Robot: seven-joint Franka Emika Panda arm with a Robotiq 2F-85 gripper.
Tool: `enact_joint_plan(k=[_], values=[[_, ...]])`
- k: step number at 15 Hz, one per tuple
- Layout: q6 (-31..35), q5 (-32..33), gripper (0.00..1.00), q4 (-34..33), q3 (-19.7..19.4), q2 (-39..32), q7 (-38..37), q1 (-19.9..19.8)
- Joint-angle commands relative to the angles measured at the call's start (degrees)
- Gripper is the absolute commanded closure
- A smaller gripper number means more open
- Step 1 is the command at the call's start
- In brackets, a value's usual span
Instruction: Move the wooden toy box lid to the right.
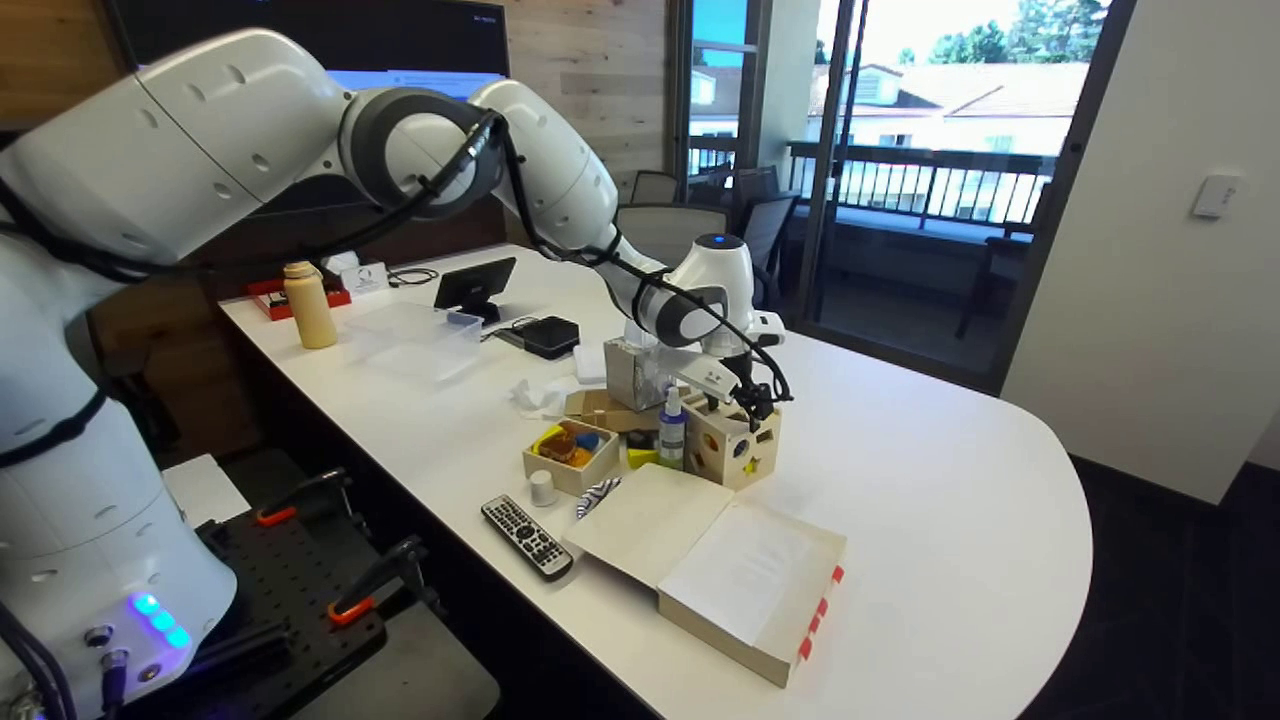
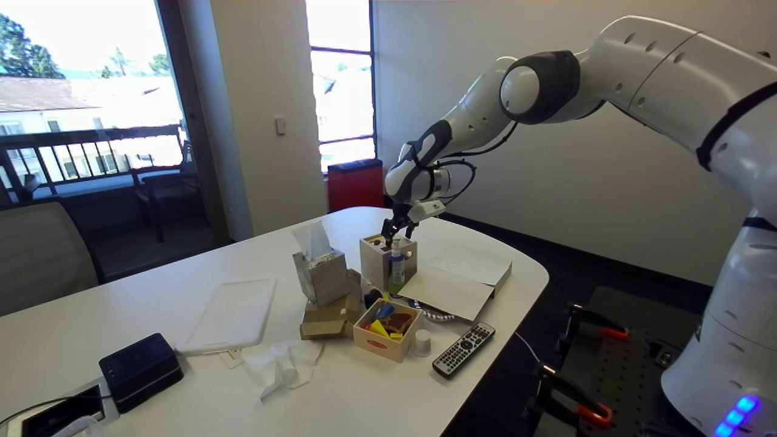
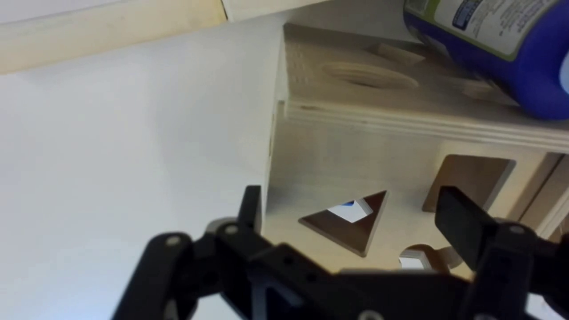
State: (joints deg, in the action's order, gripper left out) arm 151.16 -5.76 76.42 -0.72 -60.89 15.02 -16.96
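The wooden toy box [image 1: 716,458] is a pale cube with cut-out holes, standing upright on the table; it shows in both exterior views [image 2: 373,265]. Its lid [image 3: 329,164] is the pale top panel, seen from above in the wrist view with a triangle hole, a four-sided hole and a rounded hole. The lid lies on the box. My gripper [image 3: 350,198] is open over the lid, fingers wide apart with nothing held. The left finger is near the box's left edge, the right finger over the lid by the four-sided hole. I cannot tell if the fingers touch the wood.
A blue spray bottle [image 1: 672,442] stands close against one side of the box. A large open white box [image 1: 745,570] with red edge lies beside it. Near it are a tissue box [image 2: 325,279], cardboard [image 2: 325,321], a wooden tray of blocks [image 2: 379,347] and a remote [image 1: 527,537].
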Motion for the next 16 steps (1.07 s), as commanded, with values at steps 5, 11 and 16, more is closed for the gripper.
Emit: enact_joint_plan(k=[5, 11, 16], values=[[0.51, 0.53, 0.0, -0.97, -1.5, -0.67, -3.72, -1.14], [0.13, 0.64, 0.0, -1.57, -1.73, -1.01, -4.15, -1.3], [0.59, 0.86, 0.0, -1.18, -3.26, -0.77, -5.64, -1.29]])
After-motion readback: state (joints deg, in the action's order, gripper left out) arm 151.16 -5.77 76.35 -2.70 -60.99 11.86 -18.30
